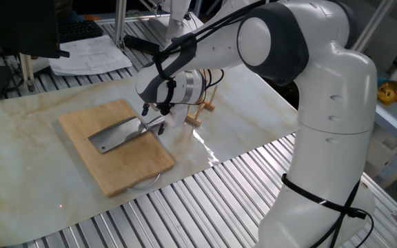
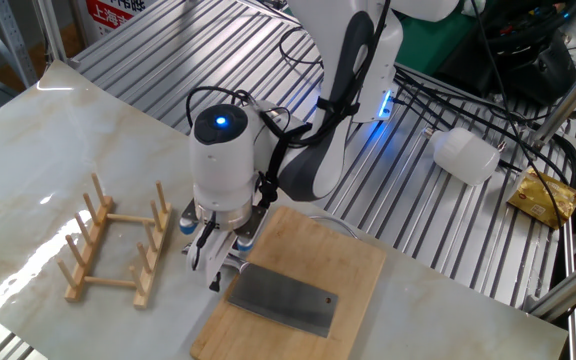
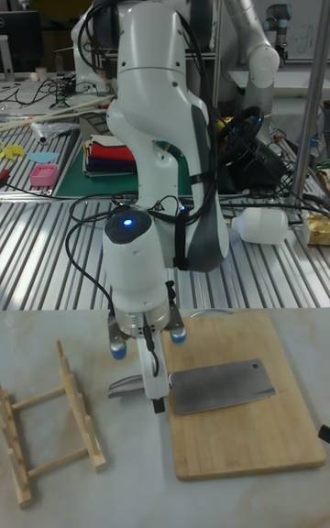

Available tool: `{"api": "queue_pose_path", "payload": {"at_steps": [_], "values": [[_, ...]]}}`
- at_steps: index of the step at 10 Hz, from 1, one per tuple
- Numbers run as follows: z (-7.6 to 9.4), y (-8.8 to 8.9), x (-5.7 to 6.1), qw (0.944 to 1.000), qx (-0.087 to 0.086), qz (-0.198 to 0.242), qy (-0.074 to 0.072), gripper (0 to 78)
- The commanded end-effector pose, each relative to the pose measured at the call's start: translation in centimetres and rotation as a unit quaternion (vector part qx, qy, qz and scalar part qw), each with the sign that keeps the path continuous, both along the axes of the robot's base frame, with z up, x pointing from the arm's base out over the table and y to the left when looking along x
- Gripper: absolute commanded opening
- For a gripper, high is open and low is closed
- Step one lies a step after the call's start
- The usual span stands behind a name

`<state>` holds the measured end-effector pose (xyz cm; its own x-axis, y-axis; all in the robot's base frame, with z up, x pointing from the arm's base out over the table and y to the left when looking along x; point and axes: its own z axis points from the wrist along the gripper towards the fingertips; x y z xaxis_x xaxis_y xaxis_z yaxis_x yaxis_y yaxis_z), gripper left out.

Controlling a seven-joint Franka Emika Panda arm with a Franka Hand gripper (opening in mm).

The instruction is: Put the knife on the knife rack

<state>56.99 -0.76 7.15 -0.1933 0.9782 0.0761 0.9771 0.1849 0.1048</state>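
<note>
The knife lies flat on a bamboo cutting board (image 1: 126, 162), its dull-grey blade (image 1: 112, 136) (image 2: 283, 299) (image 3: 222, 386) on the wood and its silvery handle (image 3: 124, 388) sticking out past the board's edge. My gripper (image 1: 154, 122) (image 2: 215, 268) (image 3: 154, 388) points straight down over the handle, one finger on each side of it. The jaws look open, with the fingertips low at the handle. The knife rack (image 2: 113, 245) (image 3: 46, 427), light wood with upright pegs, stands empty on the marble beside the board. In one fixed view only its end (image 1: 200, 112) shows behind my wrist.
The cutting board (image 2: 318, 270) (image 3: 247, 436) rests on a marble sheet (image 1: 19, 138). Ribbed metal table (image 2: 418, 220) surrounds it. A white bottle (image 2: 465, 155) and a yellow packet (image 2: 545, 197) lie behind the board. Papers (image 1: 92, 55) lie at the far edge.
</note>
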Motion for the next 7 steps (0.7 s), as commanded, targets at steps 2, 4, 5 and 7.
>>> {"api": "queue_pose_path", "payload": {"at_steps": [2, 4, 5, 7], "values": [[-0.68, 0.29, 0.25, 1.0000, 0.000, 0.004, 0.000, 77.5], [-0.72, 0.29, 0.22, 1.0000, 0.003, 0.008, -0.002, 77.5], [-0.72, 0.29, 0.22, 1.0000, 0.002, 0.006, -0.003, 1.3], [-0.72, 0.29, 0.22, 1.0000, 0.002, 0.006, -0.003, 1.3]]}}
